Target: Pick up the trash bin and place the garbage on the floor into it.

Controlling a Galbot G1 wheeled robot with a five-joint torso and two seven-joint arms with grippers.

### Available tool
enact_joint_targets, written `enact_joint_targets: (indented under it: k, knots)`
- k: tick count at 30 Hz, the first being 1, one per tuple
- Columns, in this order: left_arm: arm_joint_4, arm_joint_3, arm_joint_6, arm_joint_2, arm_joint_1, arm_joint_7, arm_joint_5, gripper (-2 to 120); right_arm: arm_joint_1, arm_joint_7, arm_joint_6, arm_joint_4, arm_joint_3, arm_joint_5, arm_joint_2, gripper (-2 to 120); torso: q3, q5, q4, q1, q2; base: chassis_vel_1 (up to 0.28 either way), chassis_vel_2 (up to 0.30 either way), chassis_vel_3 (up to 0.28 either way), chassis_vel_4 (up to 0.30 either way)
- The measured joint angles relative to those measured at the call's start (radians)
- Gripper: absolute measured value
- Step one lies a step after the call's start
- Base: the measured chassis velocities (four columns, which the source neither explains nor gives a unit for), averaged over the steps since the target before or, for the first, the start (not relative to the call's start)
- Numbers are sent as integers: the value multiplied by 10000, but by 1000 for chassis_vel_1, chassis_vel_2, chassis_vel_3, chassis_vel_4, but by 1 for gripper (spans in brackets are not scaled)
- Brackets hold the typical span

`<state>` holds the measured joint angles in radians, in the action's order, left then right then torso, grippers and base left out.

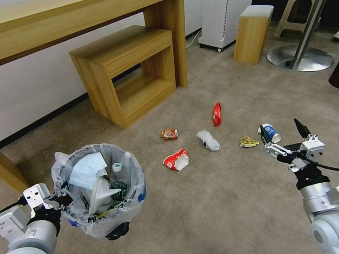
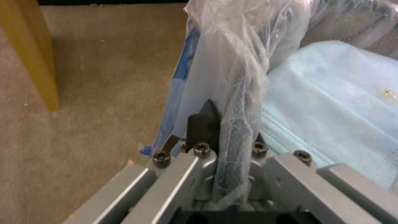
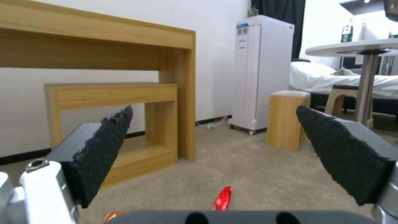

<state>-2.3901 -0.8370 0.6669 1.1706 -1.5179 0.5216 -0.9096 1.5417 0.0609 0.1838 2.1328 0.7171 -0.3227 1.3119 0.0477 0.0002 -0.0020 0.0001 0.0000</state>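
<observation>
Head view: the left tool [image 1: 63, 199] holds the trash bin [image 1: 102, 189] by its left rim, lifted clear of the beige floor [image 1: 216, 205] at the robot's left. In the left wrist view the tool's black fingers [image 2: 203, 124] are clamped on the bag-covered rim [image 2: 236, 118], with the clear liner bunched between them. A pale-blue mask [image 1: 87, 171], a white slipper [image 1: 100, 193] and a green-labelled bottle [image 1: 119, 178] lie inside the bin.

On the carpet ahead (well apart from the bin) lie 6 pieces of litter: a crushed can [image 1: 170, 134], a red-and-white crushed cup [image 1: 176, 160], a crumpled white wad [image 1: 208, 140], a red wrapper [image 1: 217, 114], a yellow wrapper [image 1: 248, 142] and a blue-white cup [image 1: 270, 132].

The right tool [image 1: 284, 132] hangs with its 2 fingers spread wide and nothing between them, high above the floor. Its wrist view looks across the carpet past the red wrapper [image 3: 223, 198] towards a wooden desk [image 3: 124, 40] and a low wooden shelf [image 3: 112, 96].
</observation>
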Motion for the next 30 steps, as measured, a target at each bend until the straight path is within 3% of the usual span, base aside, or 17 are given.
enact_joint_targets:
  k: [21,30]
  knots:
    - [-103,-396,-24,34,-53,-8,-56,1,-18,24,98,-14,-40,13,6,100,1,1,3,1,-1,-243,246,247,-246]
    - [-163,-370,-13,57,-74,10,-213,1,150,-448,-373,-170,-277,-34,-1527,100,2,-4,0,2,0,-230,237,215,-230]
